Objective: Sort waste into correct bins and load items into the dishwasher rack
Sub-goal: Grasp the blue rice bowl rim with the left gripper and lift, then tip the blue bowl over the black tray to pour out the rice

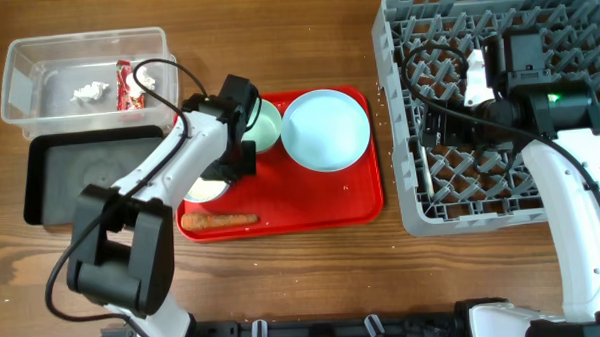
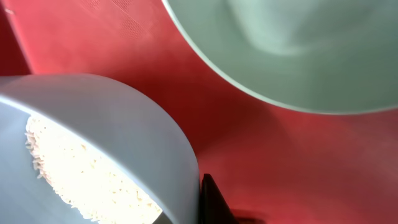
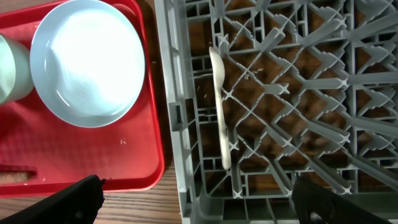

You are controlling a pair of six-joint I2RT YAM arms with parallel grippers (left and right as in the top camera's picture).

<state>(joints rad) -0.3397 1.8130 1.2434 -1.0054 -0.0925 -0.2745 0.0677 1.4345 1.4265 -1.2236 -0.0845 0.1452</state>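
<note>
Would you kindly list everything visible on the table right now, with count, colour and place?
clear tub: one, transparent, table's left
tissues: two, white, in the clear tub
wrapper: one, red-and-white, in the clear tub
black tray: one, black, beside the clear tub
red tray: one, red, centre
plate: one, pale blue, on the red tray
bowls: two, pale blue-green, on the red tray; one beside the plate, the other holding white rice
food stick: one, orange-brown, on the red tray
dishwasher rack: one, grey, right
spoon: one, white, lying in the dishwasher rack
left gripper: at the rice bowl, closed
right gripper: open, above the dishwasher rack
</note>
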